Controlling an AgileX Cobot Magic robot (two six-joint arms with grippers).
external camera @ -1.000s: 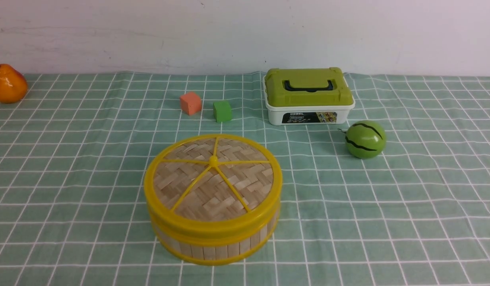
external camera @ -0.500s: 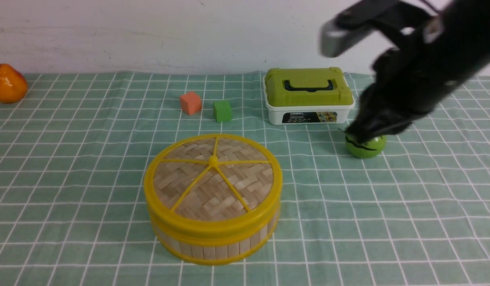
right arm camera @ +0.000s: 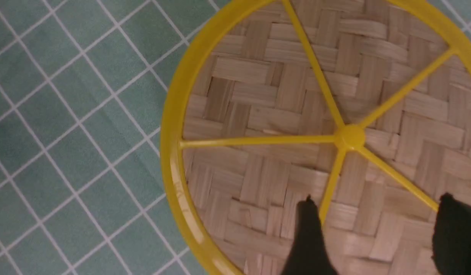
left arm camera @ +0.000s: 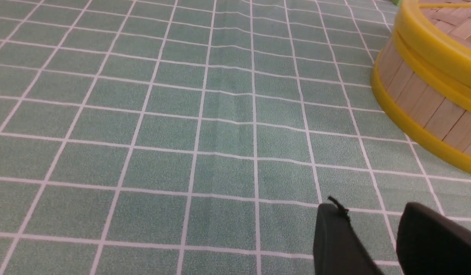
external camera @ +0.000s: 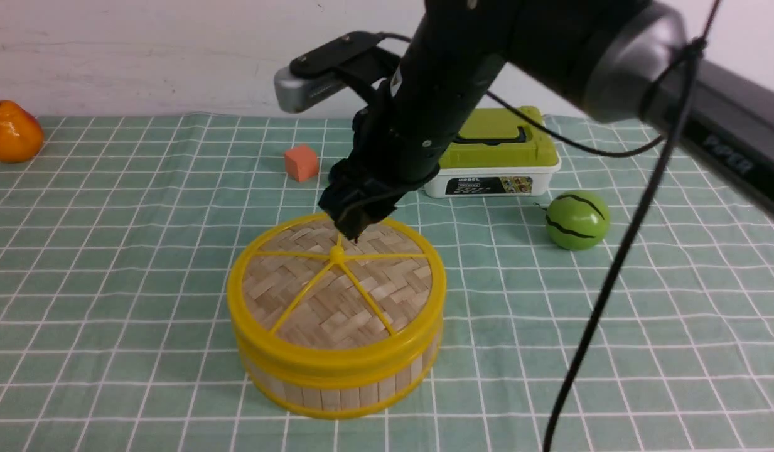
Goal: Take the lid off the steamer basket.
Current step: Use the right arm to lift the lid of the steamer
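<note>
Lid (external camera: 336, 285) seated flat on steamer basket (external camera: 336, 392), rims flush. Pair sits centre-front on desk (external camera: 110, 282), green check cloth. Right arm (external camera: 424, 119) comes in from upper right, angled down. Right jaws wide apart, nothing held, tips close over lid weave just behind centre knob (external camera: 337, 253); contact w/ lid can't be told. Left jaws parted w/ clear gap, empty, low over cloth near basket wall; seen in wrist view only. Behind basket: orange cube (external camera: 301, 162), green-topped box (external camera: 493, 150). Striped green ball (external camera: 577, 220) to right. Pear (external camera: 11, 132) far left at back.
</note>
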